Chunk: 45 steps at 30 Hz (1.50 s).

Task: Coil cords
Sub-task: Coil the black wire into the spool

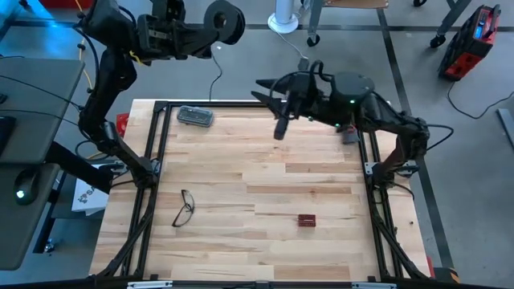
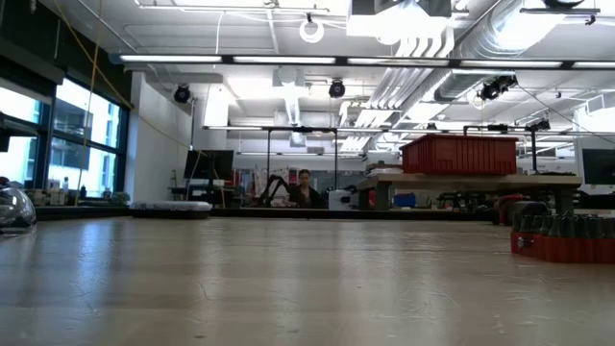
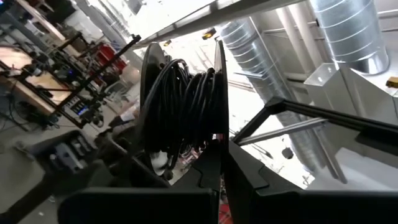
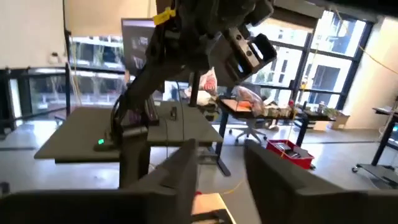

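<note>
The cord's black reel (image 1: 224,22), with dark cord wound on it (image 3: 186,99), hangs high beyond the table's far left corner with my left gripper (image 1: 209,30) shut on it. A thin strand of cord (image 1: 215,74) drops from the reel toward the table's far edge. My right gripper (image 1: 259,90) hovers above the table's far edge, right of the reel, pointing level toward the left arm. In the right wrist view it is open (image 4: 221,171), with nothing between its fingers. My left gripper pinches one flange of the reel at its rim (image 3: 219,134) between its two fingers (image 3: 249,180). The fingers come at it roughly level from the left side. The reel is lifted clear of the table, and the wound cord lies beside the held flange.
On the wooden table (image 1: 265,168) lie black-framed eyeglasses (image 1: 184,207) near the left, a small red block (image 1: 306,219) near the middle right, and a grey case (image 1: 195,116) at the far left. A person (image 2: 306,189) sits far off in the room behind.
</note>
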Each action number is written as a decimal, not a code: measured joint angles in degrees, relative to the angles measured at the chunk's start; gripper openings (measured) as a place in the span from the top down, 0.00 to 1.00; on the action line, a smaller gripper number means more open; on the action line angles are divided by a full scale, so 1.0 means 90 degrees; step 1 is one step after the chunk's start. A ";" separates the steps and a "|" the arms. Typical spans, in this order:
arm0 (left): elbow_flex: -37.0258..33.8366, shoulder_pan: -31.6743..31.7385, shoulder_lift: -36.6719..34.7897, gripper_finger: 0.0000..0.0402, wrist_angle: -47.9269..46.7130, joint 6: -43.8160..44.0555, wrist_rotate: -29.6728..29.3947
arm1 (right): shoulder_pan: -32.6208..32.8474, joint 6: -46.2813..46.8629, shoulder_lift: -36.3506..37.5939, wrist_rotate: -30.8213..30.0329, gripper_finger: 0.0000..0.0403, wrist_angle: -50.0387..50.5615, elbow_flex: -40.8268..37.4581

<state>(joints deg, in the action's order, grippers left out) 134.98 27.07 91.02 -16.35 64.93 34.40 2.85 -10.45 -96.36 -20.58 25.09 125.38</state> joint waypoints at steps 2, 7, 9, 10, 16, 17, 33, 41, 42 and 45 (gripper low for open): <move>0.0000 -0.0077 0.0000 0.99 0.0001 -0.0006 -0.0052 | -0.0049 0.0056 -0.0122 0.0080 0.64 -0.0285 0.0002; 0.0000 -0.0117 0.0002 0.99 -0.0001 -0.0005 -0.0059 | -0.0256 0.0253 -0.0401 0.0364 0.49 -0.0663 0.0000; 0.0000 -0.0117 0.0002 0.99 0.0001 -0.0017 -0.0061 | -0.0369 0.0315 -0.0479 0.0280 0.48 -0.0763 0.0000; 0.0000 -0.0117 0.0002 0.99 0.0004 -0.0022 -0.0062 | -0.0426 0.0330 -0.0520 0.0205 0.47 -0.0816 0.0000; 0.0000 -0.0117 0.0002 0.99 0.0006 -0.0022 -0.0020 | -0.0658 0.0596 -0.0666 0.0315 0.47 -0.1077 0.0000; 0.0000 -0.0117 0.0002 0.99 0.0006 -0.0021 -0.0017 | -0.0671 0.0632 -0.0673 0.0350 0.47 -0.1108 0.0000; 0.0000 -0.0190 0.0005 0.99 0.0013 -0.0025 0.0029 | -0.0912 0.1198 -0.1014 0.0753 0.47 -0.1775 -0.0004; 0.0000 -0.0280 0.0007 0.99 0.0008 -0.0025 0.0045 | -0.1029 0.1386 -0.1179 0.1024 0.47 -0.2138 -0.0002; 0.0000 -0.0280 0.0007 0.99 0.0004 -0.0025 0.0050 | -0.1029 0.1458 -0.1180 0.1073 0.47 -0.2139 -0.0002; 0.0000 -0.0278 0.0007 0.99 -0.0001 -0.0025 0.0048 | -0.1028 0.1474 -0.1175 0.1090 0.48 -0.2162 -0.0002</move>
<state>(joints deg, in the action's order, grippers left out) 134.98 24.58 91.09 -16.36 64.71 34.83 -6.40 2.81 -106.94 -10.76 5.63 125.36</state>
